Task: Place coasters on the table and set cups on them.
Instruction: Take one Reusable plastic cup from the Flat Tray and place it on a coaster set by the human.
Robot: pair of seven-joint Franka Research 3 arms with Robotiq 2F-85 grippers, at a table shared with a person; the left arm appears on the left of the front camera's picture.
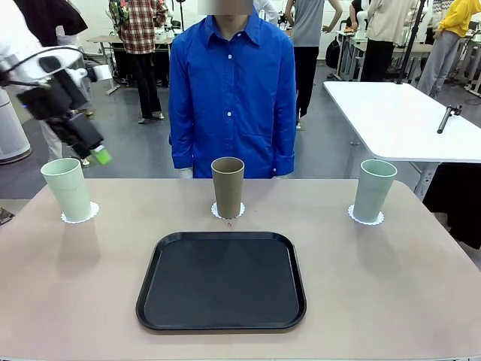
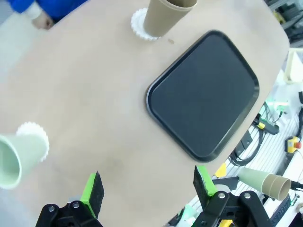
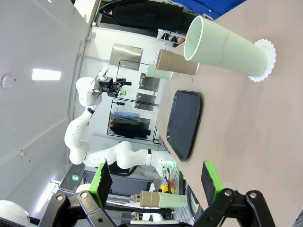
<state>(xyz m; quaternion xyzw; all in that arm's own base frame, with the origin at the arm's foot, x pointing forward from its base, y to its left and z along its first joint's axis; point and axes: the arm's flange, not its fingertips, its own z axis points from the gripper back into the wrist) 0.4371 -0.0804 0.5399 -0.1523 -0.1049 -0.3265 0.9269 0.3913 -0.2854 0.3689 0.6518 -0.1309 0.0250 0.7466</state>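
- Across the middle band of the front view, three cups stand upright on the beige-pink table (image 1: pixel 90 286), each on its own coaster: left mint cup (image 1: pixel 68 189) on left coaster (image 1: pixel 80 213), tan cup (image 1: pixel 227 186) on centre coaster (image 1: pixel 227 213), right mint cup (image 1: pixel 373 189) on right coaster (image 1: pixel 366 217).
- Cups well apart from one another; scalloped coaster edges show around each base.
- Black tray (image 1: pixel 222 280) lies lower centre, nearer the camera than the tan cup, nothing on it.
- Person in a blue shirt (image 1: pixel 231 90) stands behind the tan cup at the far edge.
- Left gripper (image 1: pixel 96 153) hangs at upper left of the front view, above and just behind the left mint cup, apart from it. Left wrist view: left gripper (image 2: pixel 147 185) at bottom edge, green pads spread wide, nothing between them; table below.
- Right gripper (image 3: pixel 156 178) at bottom of right wrist view, fingers parted and empty; right mint cup on its coaster at upper right of that frame.
- White side table (image 1: pixel 406 120) at upper right of front view.
- No legible writing, brand or label on cups, tray or coasters.
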